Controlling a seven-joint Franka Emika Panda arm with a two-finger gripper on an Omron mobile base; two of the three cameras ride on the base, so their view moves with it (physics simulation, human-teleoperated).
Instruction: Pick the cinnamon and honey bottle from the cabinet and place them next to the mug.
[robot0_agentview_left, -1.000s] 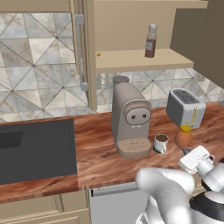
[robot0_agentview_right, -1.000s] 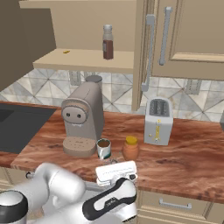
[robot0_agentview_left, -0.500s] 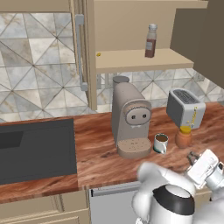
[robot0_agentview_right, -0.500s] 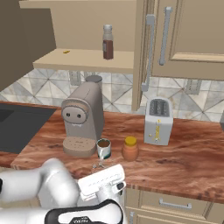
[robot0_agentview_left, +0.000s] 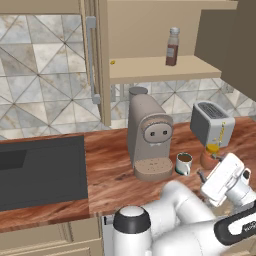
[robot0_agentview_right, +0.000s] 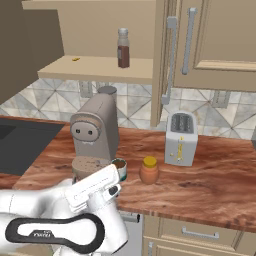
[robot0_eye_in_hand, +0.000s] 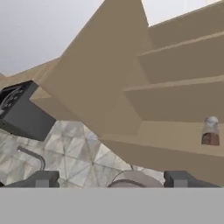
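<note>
The cinnamon (robot0_agentview_left: 172, 46) (robot0_agentview_right: 123, 48) (robot0_eye_in_hand: 210, 131) stands upright on the shelf of the open cabinet (robot0_agentview_left: 150, 67) (robot0_agentview_right: 95, 67). On the wooden counter the honey bottle (robot0_agentview_left: 210, 156) (robot0_agentview_right: 148, 170) stands just right of the mug (robot0_agentview_left: 184, 163) (robot0_agentview_right: 120, 166), apart from it. My gripper (robot0_agentview_left: 204, 173) (robot0_eye_in_hand: 113, 180) hovers low in front of both and is tilted up toward the cabinet. Its fingers are spread wide with nothing between them. In the right base view my hand hides part of the mug.
A beige coffee machine (robot0_agentview_left: 149, 135) (robot0_agentview_right: 95, 132) stands left of the mug and under the shelf. A toaster (robot0_agentview_left: 212, 122) (robot0_agentview_right: 180, 138) sits behind the honey bottle. A dark sink (robot0_agentview_left: 40, 170) lies to the left. The swung-out cabinet door (robot0_agentview_left: 227, 45) hangs at upper right.
The fingers went from shut to wide open. The hand shifted left and tilted upward. The honey bottle, mug and cinnamon have not moved.
</note>
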